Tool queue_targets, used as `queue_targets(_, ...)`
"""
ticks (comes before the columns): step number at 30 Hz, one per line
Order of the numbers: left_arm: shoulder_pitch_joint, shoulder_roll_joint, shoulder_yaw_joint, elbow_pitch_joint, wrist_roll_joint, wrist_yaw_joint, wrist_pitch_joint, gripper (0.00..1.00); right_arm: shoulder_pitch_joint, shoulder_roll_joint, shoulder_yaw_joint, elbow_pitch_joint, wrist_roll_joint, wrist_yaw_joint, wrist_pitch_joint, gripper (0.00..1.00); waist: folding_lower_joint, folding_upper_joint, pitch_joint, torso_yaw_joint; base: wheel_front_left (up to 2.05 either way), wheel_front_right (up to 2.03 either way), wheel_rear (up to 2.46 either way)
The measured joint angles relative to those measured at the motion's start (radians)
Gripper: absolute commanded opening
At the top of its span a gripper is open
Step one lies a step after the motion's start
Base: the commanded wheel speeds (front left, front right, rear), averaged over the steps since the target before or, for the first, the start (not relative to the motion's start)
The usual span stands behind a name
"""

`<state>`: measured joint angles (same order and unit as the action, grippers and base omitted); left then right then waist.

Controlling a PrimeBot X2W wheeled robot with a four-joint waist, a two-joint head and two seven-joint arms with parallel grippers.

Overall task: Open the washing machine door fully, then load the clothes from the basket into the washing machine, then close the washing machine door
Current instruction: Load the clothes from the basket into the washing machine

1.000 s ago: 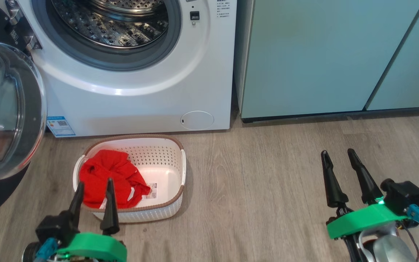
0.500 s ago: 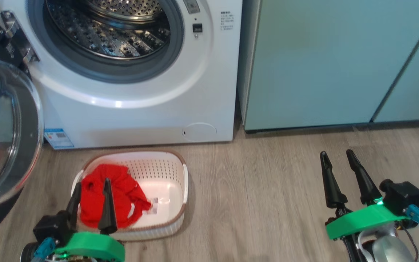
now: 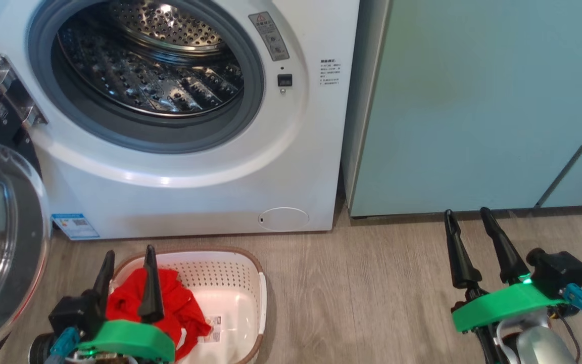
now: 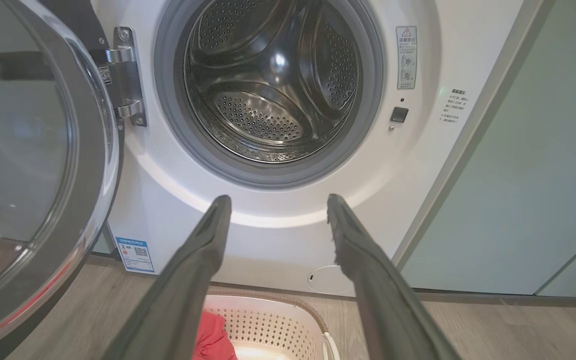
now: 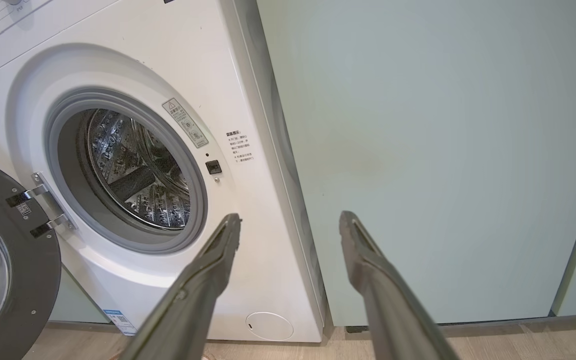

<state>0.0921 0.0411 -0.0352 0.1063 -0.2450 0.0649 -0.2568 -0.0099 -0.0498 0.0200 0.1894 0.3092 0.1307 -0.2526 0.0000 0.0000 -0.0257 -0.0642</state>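
The washing machine stands with its steel drum bare. Its door is swung wide open on the left hinge. The white basket sits on the floor in front of the machine, holding the red clothes. My left gripper hangs open above the basket's near left, fingers apart with nothing between them. My right gripper is open over bare floor at the right, facing the cabinet.
Pale teal cabinets stand right of the machine. Wooden floor stretches between the basket and my right arm. A small round white flap sits low on the machine's front.
I have driven closer, so machine and basket have slid down the picture. Both grippers stay open and hold the same places in the view.
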Motion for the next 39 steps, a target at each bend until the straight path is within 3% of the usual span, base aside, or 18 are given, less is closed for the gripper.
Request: queue_targets(39,-0.005,0.0,0.001,0.054,0.005,0.01,0.0,1.0,-0.001,0.001,0.014,-0.006,0.009,0.0,0.0,1.0,0.0,0.0,0.016,0.007,0.05,-0.05,0.0)
